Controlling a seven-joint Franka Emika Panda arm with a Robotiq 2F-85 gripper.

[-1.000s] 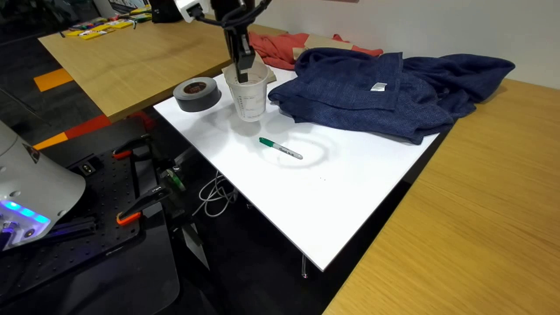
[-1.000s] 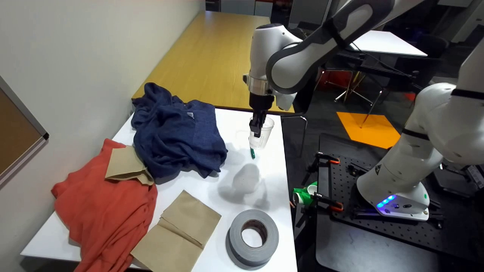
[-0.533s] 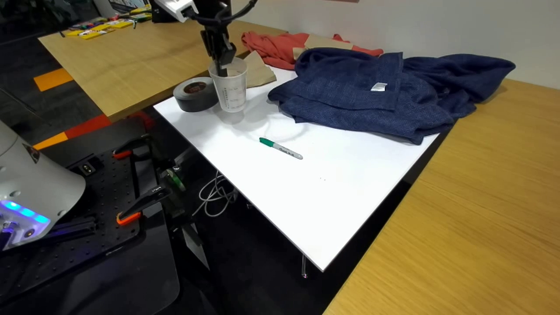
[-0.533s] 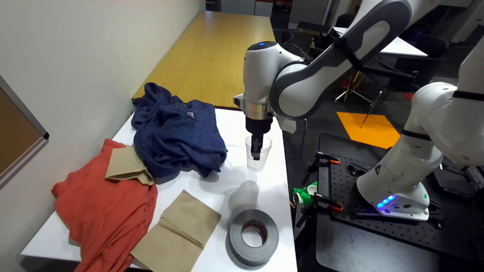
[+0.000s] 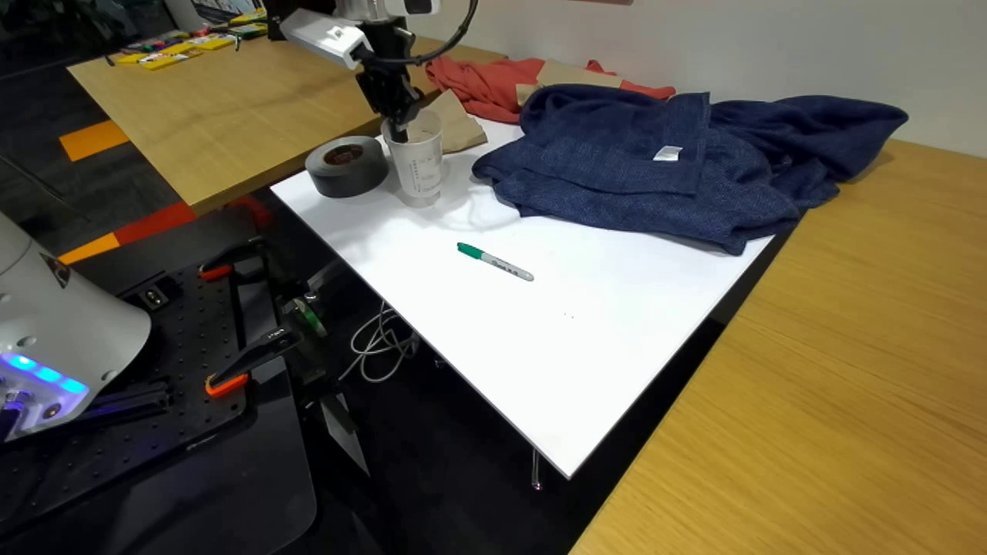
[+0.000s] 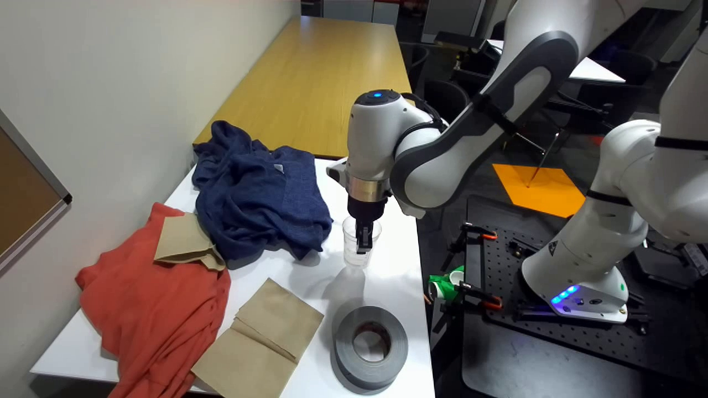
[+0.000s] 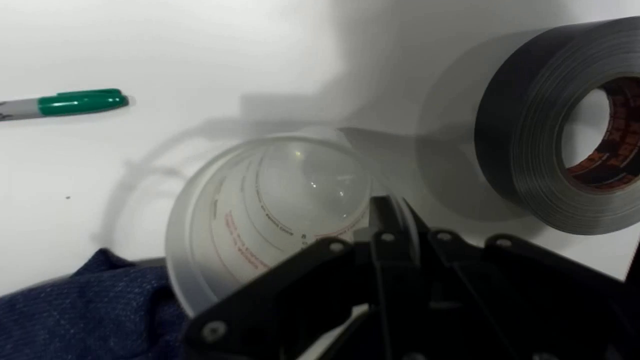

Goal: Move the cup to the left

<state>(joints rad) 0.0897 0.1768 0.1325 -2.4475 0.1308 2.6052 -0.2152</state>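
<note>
The clear plastic cup (image 5: 422, 171) is upright over the white table, between the tape roll and the blue cloth. It also shows in an exterior view (image 6: 350, 251) and in the wrist view (image 7: 280, 195), where I look into it from above. My gripper (image 7: 398, 205) is shut on the cup's rim, one finger inside the wall and one outside. The gripper also shows in both exterior views (image 5: 399, 132) (image 6: 363, 249). The cup's base is very close to the table; I cannot tell whether it touches.
A grey tape roll (image 5: 347, 183) lies close beside the cup, also in the wrist view (image 7: 530, 130). A green marker (image 5: 493, 260) lies on the white table (image 5: 570, 362). A blue cloth (image 6: 260, 204), a red cloth (image 6: 160, 309) and brown paper (image 6: 271, 326) lie nearby.
The gripper has carried the cup across the table, away from the marker and toward the tape roll. In the last half second it has come lower, nearer the table. The grip stays on the rim.
</note>
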